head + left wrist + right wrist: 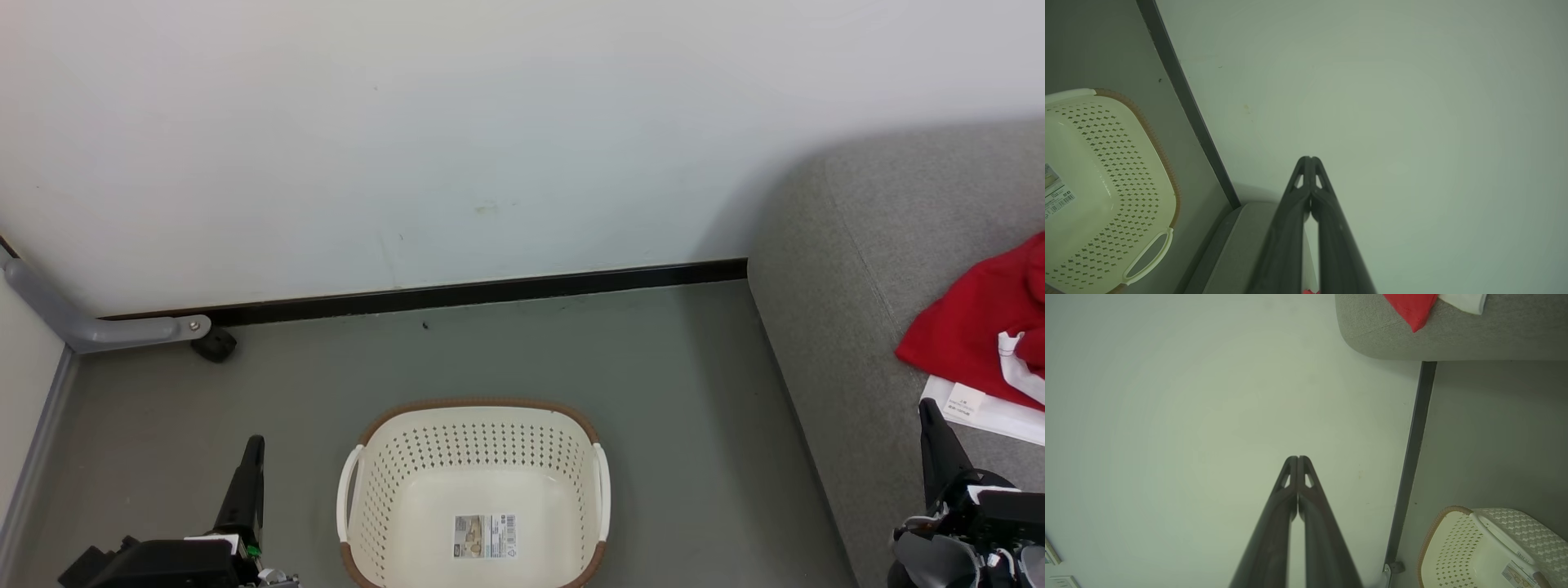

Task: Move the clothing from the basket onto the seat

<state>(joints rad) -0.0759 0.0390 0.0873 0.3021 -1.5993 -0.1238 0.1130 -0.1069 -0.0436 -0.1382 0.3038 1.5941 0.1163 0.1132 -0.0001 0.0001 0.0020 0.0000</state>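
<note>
— Far left first?
— Item one: grey metal leg (98, 331) with a black castor (215, 345), on the floor (694, 392) against the dark skirting (490, 292).
— Next along?
— Item two: left gripper (254, 447), left of the basket and apart from it, fingers pressed together, nothing between them.
— Middle?
— Item three: basket (478, 404), cream perforated plastic with a brown rim and white side handles, standing on the floor. A label sticker (485, 536) lies on its inner bottom.
— And on the right?
— Item four: seat (841, 327), light-grey upholstery, its end near the wall (490, 122). Item five: clothing (976, 327), bright red with white panels, lying crumpled on the seat, well apart from the basket. Item six: right gripper (929, 412), just beside the clothing's white edge, fingers shut tight together, gripping nothing
</note>
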